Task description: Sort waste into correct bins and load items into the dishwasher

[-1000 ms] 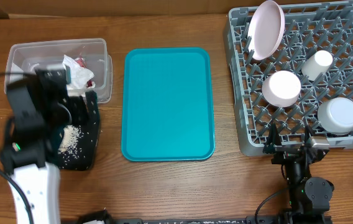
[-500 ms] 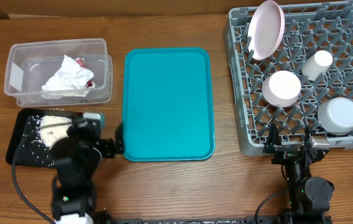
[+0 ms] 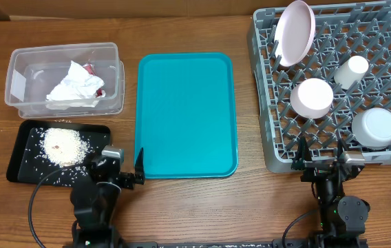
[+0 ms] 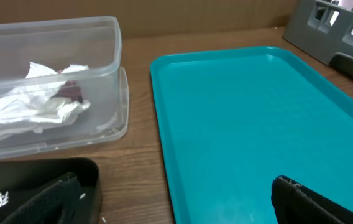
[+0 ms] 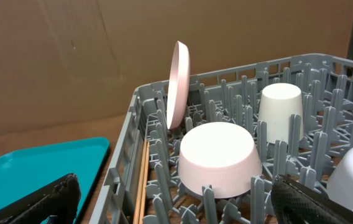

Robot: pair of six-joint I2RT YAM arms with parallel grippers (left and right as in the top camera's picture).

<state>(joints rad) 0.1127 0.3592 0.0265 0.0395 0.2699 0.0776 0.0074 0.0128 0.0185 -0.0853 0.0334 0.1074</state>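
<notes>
Left gripper point(image 4: 175, 182), right gripper point(image 5: 175, 183): jaws wide apart, empty. Napkin point(image 3: 75, 84) in clear tub point(image 3: 65, 47), far left; grains point(image 3: 61, 145) in black tray point(image 3: 20, 157).

**Overhead view.** Illumination is bright, even and diffuse, arriving from above. Shadows on the worktop point(image 3: 182, 207) are short and soft-edged, and are clearest along the near rim of the dish rack point(image 3: 259, 83) and the teal tray point(image 3: 186, 114). The clear tub point(image 3: 16, 83) carries small highlights on its walls. Focus is sharp throughout, and straight edges stay straight to the frame borders.

**Left wrist view.** A faint, broad sheen lies on the teal tray. The fingers point(image 4: 46, 202) of the left tool point(image 4: 173, 186) appear dark and out of focus at the lower corners.

**Right wrist view.** The plate point(image 5: 178, 84) and the dish rack are sharp. The brown backdrop point(image 5: 71, 62) is dimmer. The fingers point(image 5: 33, 202) of the right tool point(image 5: 175, 183) are blurred.
</notes>
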